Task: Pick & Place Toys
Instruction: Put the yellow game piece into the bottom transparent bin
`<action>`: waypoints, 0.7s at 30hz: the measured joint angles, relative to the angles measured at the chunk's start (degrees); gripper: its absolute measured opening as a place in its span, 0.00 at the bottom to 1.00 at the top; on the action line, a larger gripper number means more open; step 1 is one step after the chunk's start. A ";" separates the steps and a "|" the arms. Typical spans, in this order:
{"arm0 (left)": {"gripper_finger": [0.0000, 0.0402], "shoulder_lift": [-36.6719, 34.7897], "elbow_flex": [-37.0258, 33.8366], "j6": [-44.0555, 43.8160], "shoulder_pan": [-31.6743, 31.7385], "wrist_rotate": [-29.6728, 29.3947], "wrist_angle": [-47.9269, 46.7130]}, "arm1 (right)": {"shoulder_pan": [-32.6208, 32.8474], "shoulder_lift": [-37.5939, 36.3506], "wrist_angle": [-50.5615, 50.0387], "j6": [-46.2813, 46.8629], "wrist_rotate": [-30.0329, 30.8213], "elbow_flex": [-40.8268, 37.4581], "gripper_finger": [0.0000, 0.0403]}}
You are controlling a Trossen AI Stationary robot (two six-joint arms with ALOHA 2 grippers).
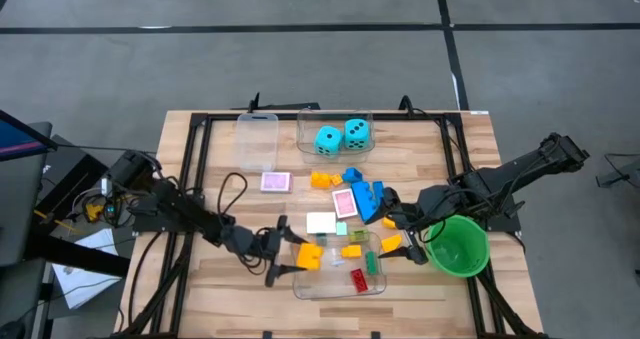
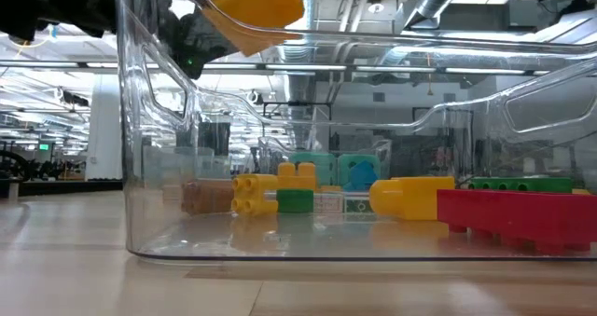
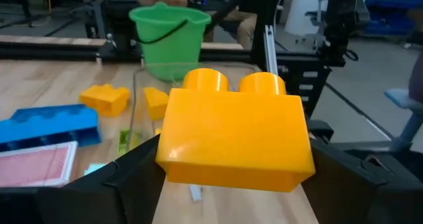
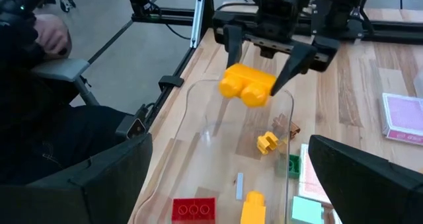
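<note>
My left gripper (image 1: 297, 255) reaches in from the table's left and is shut on a yellow two-stud brick (image 3: 234, 135), also seen in the right wrist view (image 4: 246, 85). It holds the brick over the left end of a clear tub (image 1: 340, 287) by the table's near edge. A red brick (image 1: 357, 279), a green brick (image 1: 372, 264) and yellow bricks (image 1: 352, 250) lie on the tub's floor. My right gripper (image 1: 400, 237) waits open at the tub's right end, beside the green bowl (image 1: 458, 245), touching nothing. My left gripper pinches the yellow brick by its two short end faces (image 3: 165, 151), one finger (image 3: 129, 178) on each side. The fingers come nearly level from the table's left. The brick is lifted clear above the tub's rim, its studs (image 3: 206, 80) facing away from the wrist.
Blue bricks (image 1: 365, 194), small orange and yellow bricks (image 1: 322, 180) and pink-backed cards (image 1: 275, 182) lie mid-table. Two cyan dice (image 1: 328, 139) sit in a clear tub at the far edge, next to another clear tub (image 1: 257, 139). A black frame runs around the tabletop.
</note>
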 joint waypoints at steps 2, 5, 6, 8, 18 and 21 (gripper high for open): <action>0.74 -0.09 0.00 -0.59 0.00 0.02 -1.19 | 0.01 0.02 -0.39 0.55 0.01 0.00 0.99; 0.74 -0.56 0.05 -0.77 -0.04 0.00 -1.28 | 0.01 0.02 -0.34 0.68 0.01 0.00 0.99; 0.74 -0.57 0.07 -0.77 -0.04 0.01 -1.36 | 0.01 0.02 -0.35 0.68 0.01 0.00 0.99; 0.74 -0.52 0.04 -0.77 -0.04 0.01 -1.46 | 0.01 0.02 -0.31 0.68 0.01 0.00 0.99; 0.74 -0.52 0.04 -0.79 -0.04 0.00 -1.47 | 0.01 0.02 -0.31 0.70 0.01 0.00 0.99; 0.74 -0.52 0.04 -0.81 -0.02 0.00 -1.47 | 0.01 0.02 -0.31 0.73 0.01 0.00 0.99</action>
